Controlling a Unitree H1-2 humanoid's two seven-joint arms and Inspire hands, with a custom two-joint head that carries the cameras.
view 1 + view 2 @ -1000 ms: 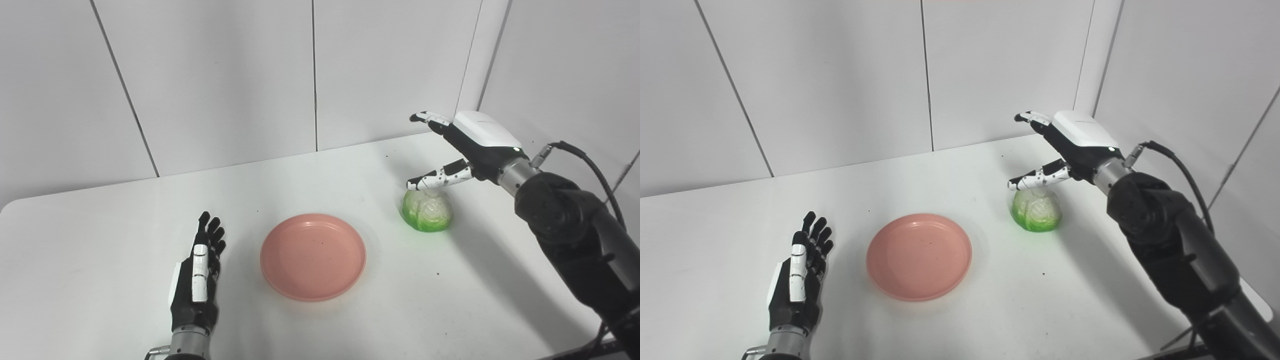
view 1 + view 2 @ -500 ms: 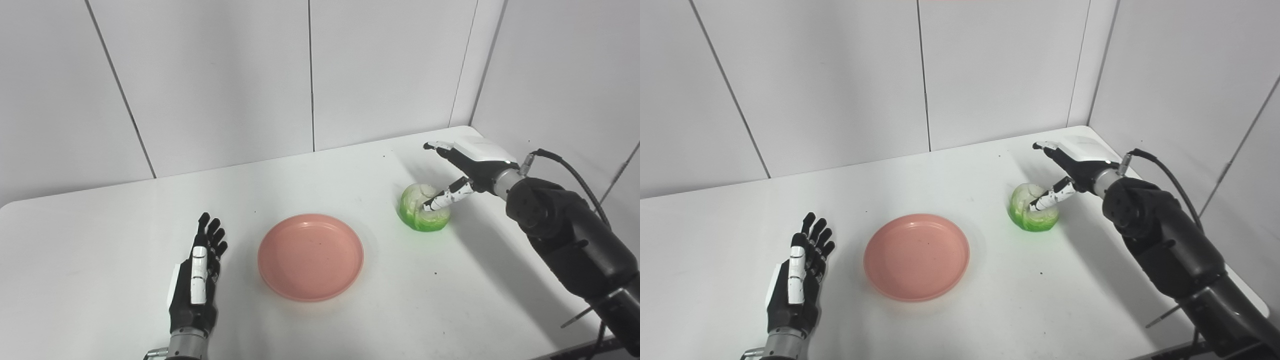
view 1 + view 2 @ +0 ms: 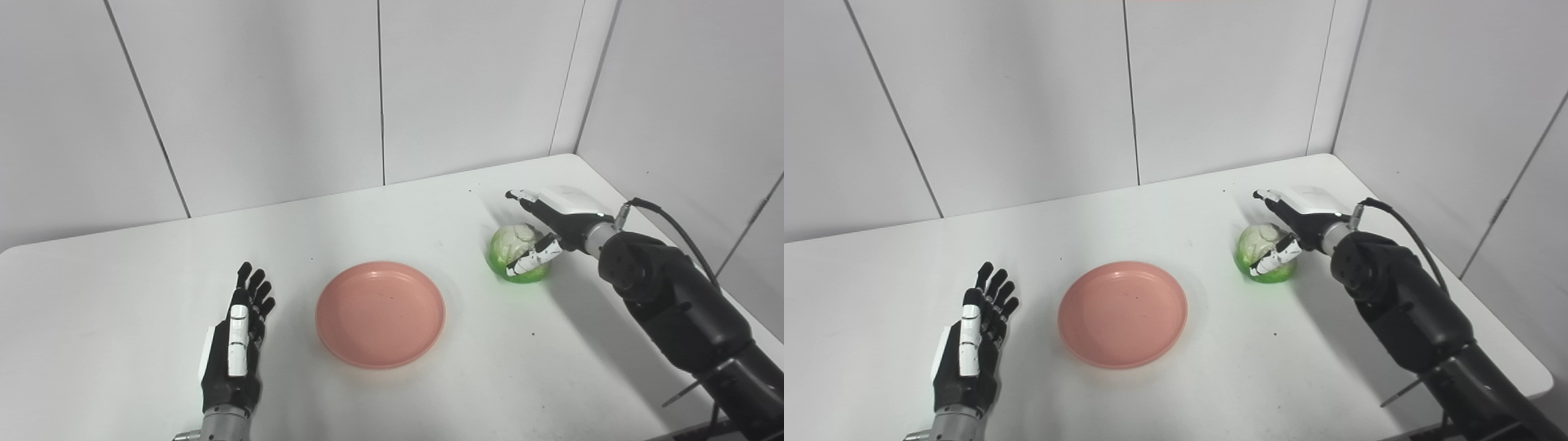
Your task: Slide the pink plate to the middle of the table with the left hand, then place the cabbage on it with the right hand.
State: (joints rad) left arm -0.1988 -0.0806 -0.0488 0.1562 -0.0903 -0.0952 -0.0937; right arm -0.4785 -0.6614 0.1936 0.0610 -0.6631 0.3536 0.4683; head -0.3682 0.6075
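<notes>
The pink plate (image 3: 380, 313) lies flat near the middle of the white table (image 3: 422, 208). The green and white cabbage (image 3: 510, 246) sits on the table to the plate's right, apart from it. My right hand (image 3: 554, 217) is down at the cabbage, open: its fingers reach past the cabbage's far side and its thumb lies along the near side. The cabbage rests on the table. My left hand (image 3: 236, 349) is open, left of the plate, not touching it.
White wall panels close the table at the back and on the right. The table's right edge and rounded corner (image 3: 1540, 373) run near my right arm. A cable (image 3: 680, 229) loops off the right wrist.
My right hand has come down from above the cabbage to its level and now brackets it, thumb at the front. The left hand has drawn back slightly. The camera shifted a little early on.
</notes>
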